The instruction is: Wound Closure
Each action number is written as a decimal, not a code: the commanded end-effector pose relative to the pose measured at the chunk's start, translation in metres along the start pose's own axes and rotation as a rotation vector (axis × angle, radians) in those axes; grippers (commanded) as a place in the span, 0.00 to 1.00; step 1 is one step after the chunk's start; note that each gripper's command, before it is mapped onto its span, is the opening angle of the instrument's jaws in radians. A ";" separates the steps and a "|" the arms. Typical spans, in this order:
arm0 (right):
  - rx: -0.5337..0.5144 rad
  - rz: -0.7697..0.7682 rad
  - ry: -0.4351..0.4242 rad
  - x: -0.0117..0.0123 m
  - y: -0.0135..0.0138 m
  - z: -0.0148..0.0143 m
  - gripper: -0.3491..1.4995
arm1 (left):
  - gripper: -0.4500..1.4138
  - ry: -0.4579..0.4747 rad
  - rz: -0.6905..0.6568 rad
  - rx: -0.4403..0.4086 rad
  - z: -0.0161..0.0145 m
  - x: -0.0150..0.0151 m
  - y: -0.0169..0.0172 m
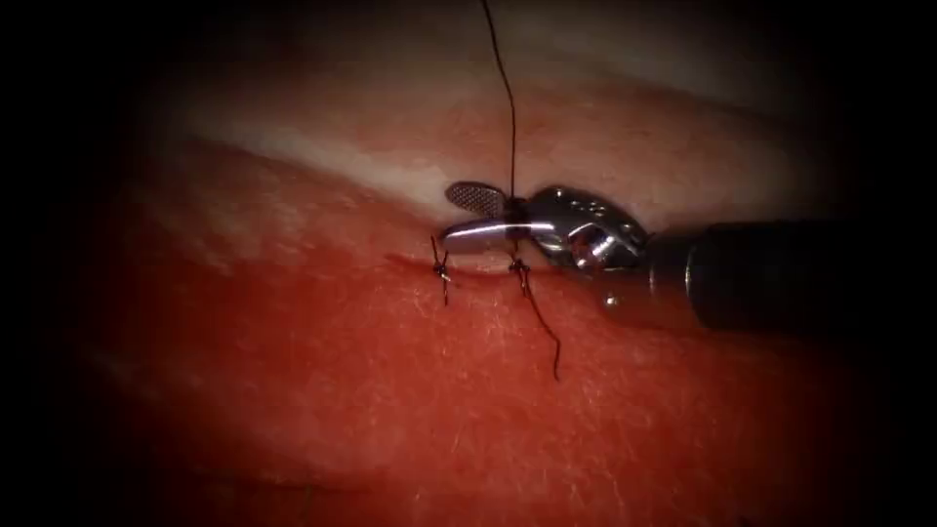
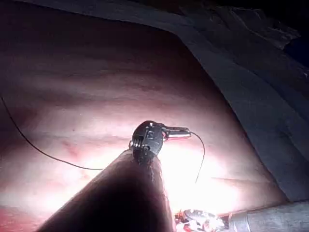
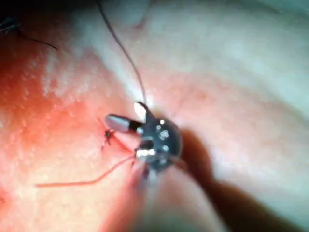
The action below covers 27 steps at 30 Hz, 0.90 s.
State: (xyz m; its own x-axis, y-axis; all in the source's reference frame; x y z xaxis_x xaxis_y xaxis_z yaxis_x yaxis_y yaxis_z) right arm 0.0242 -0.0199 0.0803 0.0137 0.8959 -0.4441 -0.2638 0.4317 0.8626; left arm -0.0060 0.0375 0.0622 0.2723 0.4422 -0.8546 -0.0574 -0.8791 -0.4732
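Observation:
My right tool (image 1: pixel 451 215) reaches in from the right over the cut (image 1: pixel 478 268) in the tissue (image 1: pixel 390 390), its jaws open. A slightly slack thread (image 1: pixel 511 117) rises from a knot (image 1: pixel 517 265) on the cut and passes between the bases of the open jaws. A loose tail (image 1: pixel 547 337) trails down from that knot. A second, trimmed knot (image 1: pixel 441 269) sits to its left. The right wrist view gives the same open jaws (image 3: pixel 123 113) with the thread (image 3: pixel 130 63) running between them. My left tool (image 2: pixel 183 133) is shut on the thread (image 2: pixel 202 154), held high above the tissue.
Pale fatty tissue (image 1: pixel 390 166) lies behind the cut. In the left wrist view a blue-grey drape (image 2: pixel 260 96) borders the tissue (image 2: pixel 96 96), and a slack length of thread (image 2: pixel 38 147) lies across the tissue.

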 end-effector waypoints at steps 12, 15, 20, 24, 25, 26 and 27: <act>0.000 -0.114 -0.008 -0.0001 0.0010 0.0009 0.00 | 0.00 0.002 0.005 -0.004 0.0004 -0.0001 -0.0004; 0.005 -0.119 -0.003 0.0001 0.0008 0.0008 0.00 | 0.00 0.002 0.006 -0.004 0.0005 -0.0001 -0.0002; 0.013 -0.192 0.038 0.0008 0.0003 0.0003 0.00 | 0.00 0.007 0.007 -0.005 0.0005 -0.0005 -0.0004; 0.021 -0.249 0.106 0.0021 0.0004 -0.0022 0.58 | 0.00 -0.034 0.017 0.015 0.0004 -0.0025 -0.0009; 0.016 -0.257 0.118 0.0024 0.0004 -0.0031 0.64 | 0.00 -0.048 0.023 0.019 0.0005 -0.0035 -0.0009; 0.001 -0.264 0.125 0.0027 0.0004 -0.0045 0.69 | 0.00 -0.061 0.029 0.022 0.0007 -0.0044 -0.0009; -0.007 -0.261 0.122 0.0028 0.0003 -0.0055 0.75 | 0.00 -0.072 0.036 0.023 0.0011 -0.0054 -0.0009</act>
State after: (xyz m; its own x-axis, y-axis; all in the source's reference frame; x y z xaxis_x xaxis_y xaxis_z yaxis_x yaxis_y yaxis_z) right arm 0.0184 -0.0178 0.0774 -0.0333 0.7343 -0.6780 -0.2748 0.6455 0.7126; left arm -0.0087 0.0350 0.0674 0.1923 0.4198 -0.8870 -0.0893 -0.8926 -0.4418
